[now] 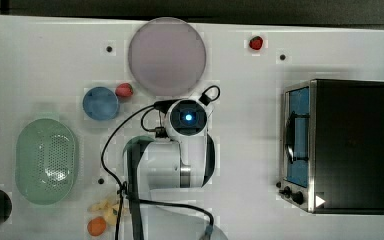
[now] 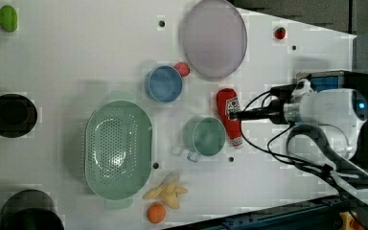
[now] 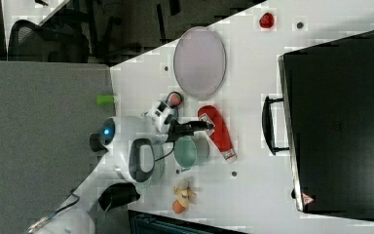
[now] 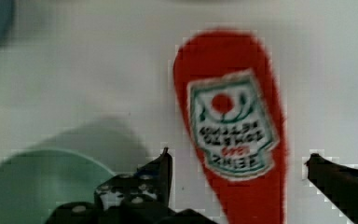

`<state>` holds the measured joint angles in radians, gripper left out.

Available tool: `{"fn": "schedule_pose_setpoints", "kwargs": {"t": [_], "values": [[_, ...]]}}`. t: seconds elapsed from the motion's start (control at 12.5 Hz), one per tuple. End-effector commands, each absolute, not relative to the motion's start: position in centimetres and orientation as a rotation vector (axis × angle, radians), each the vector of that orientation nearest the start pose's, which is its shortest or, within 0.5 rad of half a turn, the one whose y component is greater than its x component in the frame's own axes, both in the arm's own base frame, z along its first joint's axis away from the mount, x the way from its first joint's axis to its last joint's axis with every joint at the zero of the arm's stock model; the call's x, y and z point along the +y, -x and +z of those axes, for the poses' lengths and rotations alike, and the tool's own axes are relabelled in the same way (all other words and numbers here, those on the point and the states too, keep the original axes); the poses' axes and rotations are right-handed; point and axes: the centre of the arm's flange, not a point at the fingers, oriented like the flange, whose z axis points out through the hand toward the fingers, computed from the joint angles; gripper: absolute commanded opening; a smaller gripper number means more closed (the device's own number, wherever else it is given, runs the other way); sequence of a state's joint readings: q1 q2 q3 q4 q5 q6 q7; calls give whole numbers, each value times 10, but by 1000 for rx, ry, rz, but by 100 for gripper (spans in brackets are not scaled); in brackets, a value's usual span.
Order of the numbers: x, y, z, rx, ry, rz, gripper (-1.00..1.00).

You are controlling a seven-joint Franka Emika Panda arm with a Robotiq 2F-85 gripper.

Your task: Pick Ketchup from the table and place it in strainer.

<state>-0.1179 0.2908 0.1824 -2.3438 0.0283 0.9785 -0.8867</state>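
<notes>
On the white worktop [image 2: 76, 57], the Ketchup [image 2: 230, 122], a red squeeze bottle tapering to a white cap with a white label, lies on its side between the large pale lilac round plate [image 2: 214, 37] and the small round green cup [image 2: 204, 136]. In the left view its fat end points toward the plate and its cap toward the view's bottom edge, just beside the cup's right.

Over it hangs the gripper [image 4: 237, 161] of the white robot arm [image 2: 326, 112]. The wrist view shows its black fingers [image 4: 161, 170] spread as wide as they go, one on each side of the bottle's labelled body, with bare worktop between each tip and the red plastic. Nothing is held.

Well to the left view's left lies the strainer [image 2: 119, 149], a pale green oval plastic basket with a perforated bottom, holding nothing. Above it in that view stands a small round blue bowl [image 2: 164, 84] with a red strawberry [image 2: 182, 69] touching its rim. Below the strainer lie a yellow banana-like bunch [image 2: 167, 191] and a small orange fruit [image 2: 156, 212]. A second strawberry [image 2: 280, 33] lies near the far edge, and a black-and-silver toaster oven [image 1: 337, 145] stands at the top view's right.
</notes>
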Motion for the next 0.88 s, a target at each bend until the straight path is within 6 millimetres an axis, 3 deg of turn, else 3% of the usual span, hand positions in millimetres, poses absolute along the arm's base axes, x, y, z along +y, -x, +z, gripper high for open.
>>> {"fn": "schedule_pose_setpoints", "kwargs": {"t": [0.08, 0.24, 0.48, 0.72, 0.88], "values": [[30, -499, 171, -291, 3049, 100, 100], [30, -497, 154, -285, 3045, 95, 93], [31, -499, 153, -288, 3045, 74, 25], [33, -509, 181, -298, 3054, 3, 25], [39, -515, 219, -321, 3062, -34, 25]]}}
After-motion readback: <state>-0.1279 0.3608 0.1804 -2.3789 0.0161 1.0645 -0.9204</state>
